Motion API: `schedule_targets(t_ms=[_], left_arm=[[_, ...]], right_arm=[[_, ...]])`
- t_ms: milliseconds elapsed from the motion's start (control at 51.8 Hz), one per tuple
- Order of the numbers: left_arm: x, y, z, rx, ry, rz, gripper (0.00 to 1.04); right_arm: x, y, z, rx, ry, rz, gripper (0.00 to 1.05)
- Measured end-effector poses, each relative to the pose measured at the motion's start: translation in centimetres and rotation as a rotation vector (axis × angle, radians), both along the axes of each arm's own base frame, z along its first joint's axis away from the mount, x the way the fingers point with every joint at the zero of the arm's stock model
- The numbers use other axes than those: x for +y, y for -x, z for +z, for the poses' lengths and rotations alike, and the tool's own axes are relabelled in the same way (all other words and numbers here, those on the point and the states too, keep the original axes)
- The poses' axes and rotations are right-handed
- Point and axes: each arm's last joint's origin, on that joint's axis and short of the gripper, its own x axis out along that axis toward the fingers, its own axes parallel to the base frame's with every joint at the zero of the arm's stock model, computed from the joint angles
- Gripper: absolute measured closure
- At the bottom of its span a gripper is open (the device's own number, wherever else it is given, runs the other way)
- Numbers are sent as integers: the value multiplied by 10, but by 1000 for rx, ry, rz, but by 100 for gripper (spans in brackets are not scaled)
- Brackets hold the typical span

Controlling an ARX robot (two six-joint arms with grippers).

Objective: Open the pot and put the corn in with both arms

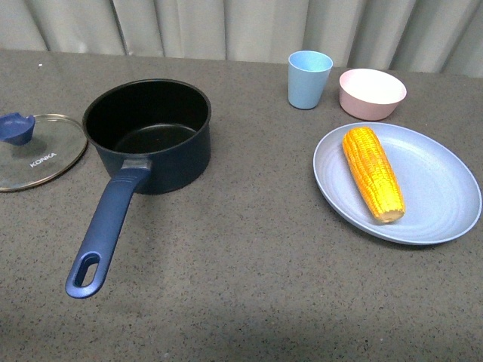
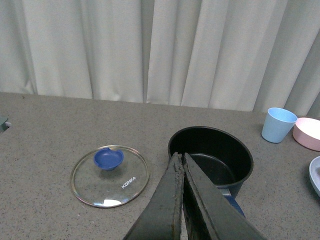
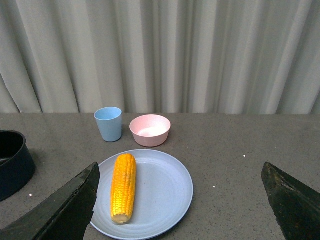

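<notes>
Navy-blue pot [image 1: 151, 143] stands uncovered front-left, lid [image 1: 38, 154] beside it, bare table [image 1: 249, 249] between it and the plated corn [image 1: 373, 173]. Left wrist: left gripper [image 2: 180, 157] jaws pressed together over the pot's rim. Right wrist: right gripper [image 3: 180, 170] jaws spread wide, framing the corn.

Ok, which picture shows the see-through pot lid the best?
The left wrist view. There the glass lid shows whole, blue knob up, its KONKA lettering readable. The front view has the lid too, beside the pot, but the picture's left edge cuts part off. The right wrist view doesn't show it.
</notes>
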Motion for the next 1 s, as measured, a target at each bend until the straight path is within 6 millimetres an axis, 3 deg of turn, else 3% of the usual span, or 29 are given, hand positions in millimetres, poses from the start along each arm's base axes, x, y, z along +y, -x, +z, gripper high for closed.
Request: schedule_targets(t_ms=[1003], left_arm=[[0,26,-3,4,0,-1,101]], right_arm=[[0,0,0,0,0,0,9]])
